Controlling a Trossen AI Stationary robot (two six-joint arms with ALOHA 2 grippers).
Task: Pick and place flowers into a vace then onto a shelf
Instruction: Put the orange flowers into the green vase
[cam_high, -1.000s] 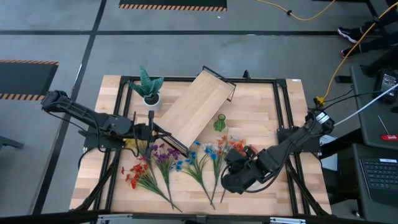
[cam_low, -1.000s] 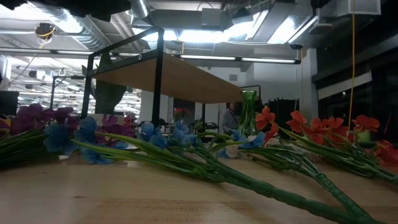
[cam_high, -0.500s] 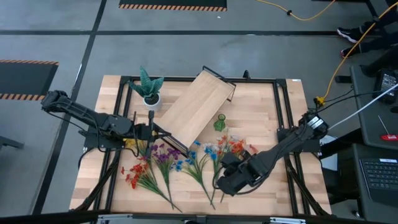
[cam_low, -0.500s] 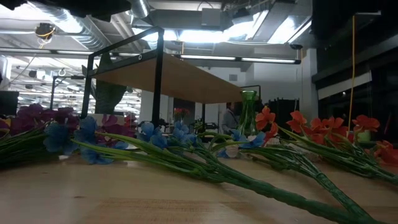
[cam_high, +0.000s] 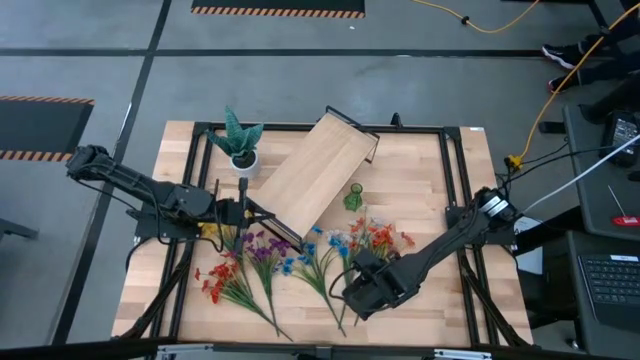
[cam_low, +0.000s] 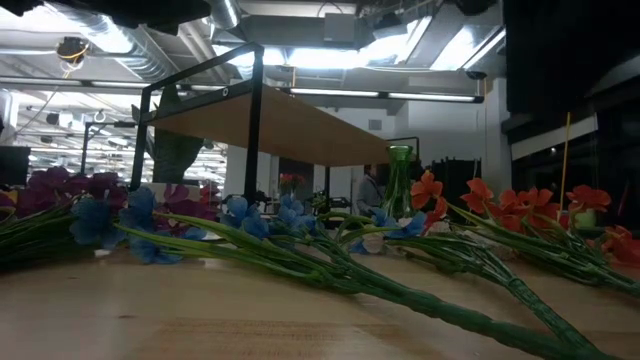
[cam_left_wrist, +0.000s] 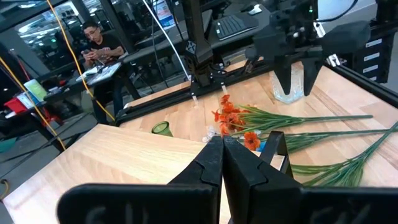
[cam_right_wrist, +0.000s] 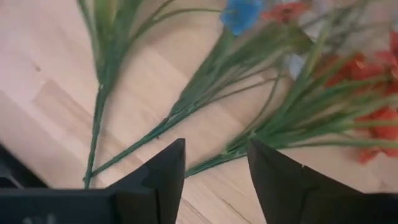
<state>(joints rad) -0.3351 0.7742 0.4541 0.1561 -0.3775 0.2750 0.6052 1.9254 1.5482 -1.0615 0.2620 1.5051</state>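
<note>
Hovering low over the near edge of the tabletop (cam_high: 420, 320), the right gripper (cam_right_wrist: 214, 165) has its two dark fingers (cam_right_wrist: 163, 171) parted with nothing between them, poised just above the green stems of the flowers (cam_high: 300, 262). In the right wrist view several thin stems fan out together under the gap, so a likely fault is that the fingers close on two or three stems at once, or pinch only a side leaf and let the sprig slip free on lifting. Because the stems cross one another, pulling one could drag its neighbours along the wood.

Farther back, the blossoms lie in a loose row: red ones at the left end, then purple, blue and orange-red toward the right arm. Just beyond them stands the small green vace (cam_high: 353, 197), upright and empty, near the corner of the shelf (cam_high: 315, 172). Its mouth looks narrow and its body light, so a stem brought in at a slant could knock it over.

The shelf lies diagonally across the middle of the tabletop. The left gripper (cam_left_wrist: 222, 163) waits at the left side beside the shelf's lower corner, fingers pressed shut on nothing. At the far left stands a spiky green plant in a white pot (cam_high: 240, 141).
</note>
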